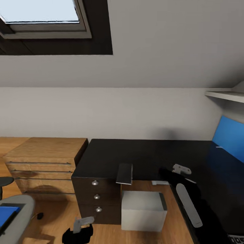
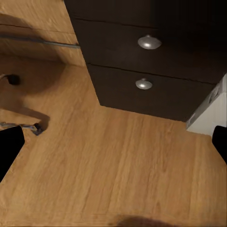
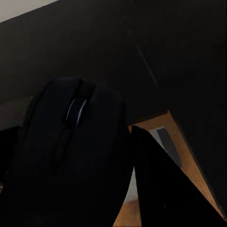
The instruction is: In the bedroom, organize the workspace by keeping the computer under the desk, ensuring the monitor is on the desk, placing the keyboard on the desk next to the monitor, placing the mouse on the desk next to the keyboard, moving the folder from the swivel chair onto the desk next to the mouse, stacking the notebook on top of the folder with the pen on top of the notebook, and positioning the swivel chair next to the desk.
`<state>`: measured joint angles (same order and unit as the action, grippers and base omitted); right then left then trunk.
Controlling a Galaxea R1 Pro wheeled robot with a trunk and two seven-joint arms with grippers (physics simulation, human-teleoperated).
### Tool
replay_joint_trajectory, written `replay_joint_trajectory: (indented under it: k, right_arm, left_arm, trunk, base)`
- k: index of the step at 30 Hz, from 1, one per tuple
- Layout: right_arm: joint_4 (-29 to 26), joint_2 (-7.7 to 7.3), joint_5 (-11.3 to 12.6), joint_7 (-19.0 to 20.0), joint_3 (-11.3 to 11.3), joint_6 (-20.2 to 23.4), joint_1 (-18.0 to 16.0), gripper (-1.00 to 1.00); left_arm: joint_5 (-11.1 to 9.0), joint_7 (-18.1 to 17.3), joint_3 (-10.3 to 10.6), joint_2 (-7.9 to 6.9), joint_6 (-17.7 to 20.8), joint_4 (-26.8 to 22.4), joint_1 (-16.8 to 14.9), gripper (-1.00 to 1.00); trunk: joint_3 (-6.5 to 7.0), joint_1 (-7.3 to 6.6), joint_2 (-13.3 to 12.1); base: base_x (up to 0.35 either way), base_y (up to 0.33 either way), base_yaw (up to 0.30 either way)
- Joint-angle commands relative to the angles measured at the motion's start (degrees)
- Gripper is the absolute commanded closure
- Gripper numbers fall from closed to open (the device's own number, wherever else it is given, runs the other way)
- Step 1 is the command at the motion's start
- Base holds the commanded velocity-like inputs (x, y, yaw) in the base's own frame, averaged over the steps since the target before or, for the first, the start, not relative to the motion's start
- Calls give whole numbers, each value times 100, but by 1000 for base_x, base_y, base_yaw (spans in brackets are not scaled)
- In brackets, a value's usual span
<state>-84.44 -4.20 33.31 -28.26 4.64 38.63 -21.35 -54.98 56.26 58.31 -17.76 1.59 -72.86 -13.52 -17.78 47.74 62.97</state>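
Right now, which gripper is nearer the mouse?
Right. The right gripper has the mouse against its fingers, above the desk; the left gripper hangs low over the floor, in front of the desk drawers.

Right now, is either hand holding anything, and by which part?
The right hand grips the mouse by its sides; the left hand holds nothing.

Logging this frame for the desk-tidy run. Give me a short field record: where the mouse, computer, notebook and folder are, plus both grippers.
mouse: held in right gripper, above the desk
computer: on floor under the desk, beside the drawers
notebook: on the desk's front edge, overhanging it
folder: blue, on the swivel chair seat
left gripper: low over the floor near the drawers, open, holding nothing
right gripper: shut on mouse
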Motion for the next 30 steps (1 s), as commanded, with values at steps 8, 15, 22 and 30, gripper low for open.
replay_joint_trajectory:
  k: [8,15,22,30]
  right_arm:
    - [995,-750,-593,125,28,-149,-6,100]
    - [2225,-1126,-864,337,11,-584,-27,100]
    - [2347,-1243,-931,355,10,-666,-35,100]
    - [2452,-1314,-989,356,52,-939,-36,100]
  left_arm:
    - [-186,21,1550,-10,-1620,1265,-10,-100]
    - [-194,25,1651,-21,-1759,1460,-10,-100]
    - [-197,44,1657,-23,-1887,1518,-10,-100]
    - [-198,57,1657,-25,-2058,1520,-10,-100]
  trunk:
    - [-7,1,6]
    - [-7,1,6]
    - [-7,1,6]
    - [-7,1,6]
  base:
    - [0,0,-283]
    - [0,0,-264]
    - [0,0,-220]
    - [0,0,-36]
